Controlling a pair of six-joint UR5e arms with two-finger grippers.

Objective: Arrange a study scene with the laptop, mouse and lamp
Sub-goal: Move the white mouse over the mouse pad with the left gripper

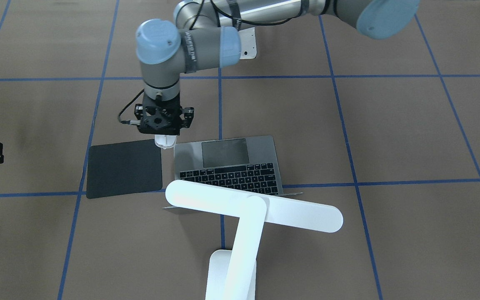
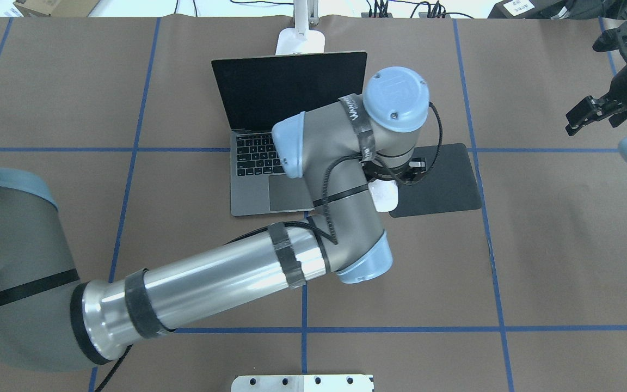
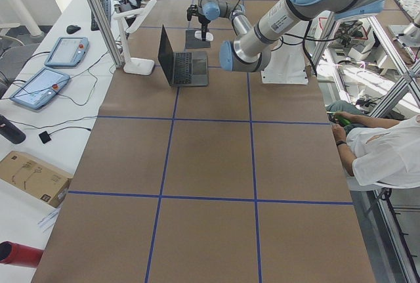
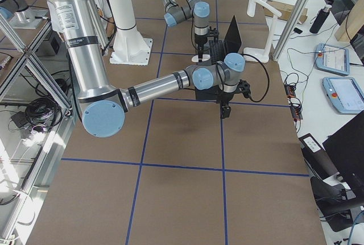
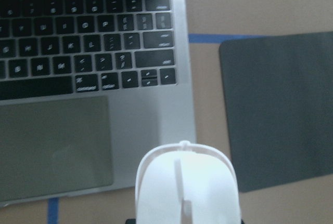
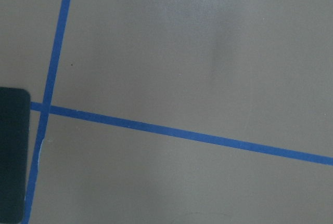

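My left gripper (image 1: pixel 165 134) is shut on the white mouse (image 1: pixel 165 141), fingers pointing down. It holds the mouse over the gap between the open grey laptop (image 1: pixel 227 162) and the black mat (image 1: pixel 123 168). In the left wrist view the mouse (image 5: pixel 187 182) overlaps the laptop's front right corner (image 5: pixel 171 115), with the mat (image 5: pixel 281 115) to its right. The mouse is well clear of the table. The white lamp (image 1: pixel 252 206) stands behind the laptop, its bar head over the screen. My right gripper (image 2: pixel 591 111) hangs open and empty at the table's right.
The mat (image 2: pixel 449 179) lies right of the laptop (image 2: pixel 262 179) in the overhead view. The lamp base (image 2: pixel 301 41) sits at the table's far edge. A white bolted pedestal (image 2: pixel 302 383) is at the near edge. Blue tape lines grid the brown table.
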